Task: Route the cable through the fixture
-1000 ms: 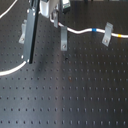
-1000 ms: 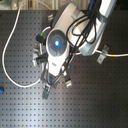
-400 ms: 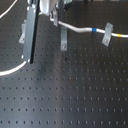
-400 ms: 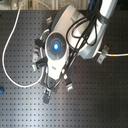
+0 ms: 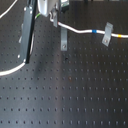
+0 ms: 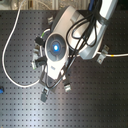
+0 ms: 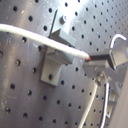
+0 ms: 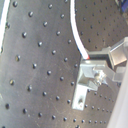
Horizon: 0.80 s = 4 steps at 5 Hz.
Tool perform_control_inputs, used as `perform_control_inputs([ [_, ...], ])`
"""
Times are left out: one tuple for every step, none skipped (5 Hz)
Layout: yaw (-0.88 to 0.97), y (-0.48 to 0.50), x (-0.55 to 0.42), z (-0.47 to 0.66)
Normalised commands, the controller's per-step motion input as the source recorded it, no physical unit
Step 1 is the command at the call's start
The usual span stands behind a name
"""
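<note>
The white cable (image 5: 80,31) runs from my gripper (image 5: 54,20) toward the first exterior view's right. Its blue band (image 5: 95,32) sits just before a small grey fixture (image 5: 106,35), and its yellow band (image 5: 120,36) sits just past it. The gripper is shut on the cable (image 7: 55,44) close above a second grey fixture (image 5: 64,41). In the first wrist view the cable lies across the top of this fixture (image 7: 54,62). In the second wrist view the cable (image 8: 76,30) ends at the fingers (image 8: 107,57), beside the fixture (image 8: 87,85). The cable's other part (image 6: 9,50) loops away across the board.
The black perforated board (image 5: 75,95) fills the scene. A long black bar (image 5: 27,35) hangs beside the gripper. The arm's body, with a blue light (image 6: 55,47), hides the near fixture in the second exterior view. The far fixture (image 6: 102,54) stands at the second exterior view's right.
The arm has edged slightly toward the second exterior view's lower left. The gripper still holds the cable, and the cable's course has barely changed.
</note>
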Motion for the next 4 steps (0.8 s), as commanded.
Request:
perform_control_inputs([
  [0.25,0.264,0.033,0.26],
  [0.24,0.368,0.039,0.28],
  [0.24,0.152,0.038,0.53],
  [0.19,0.009,-0.001,0.7],
])
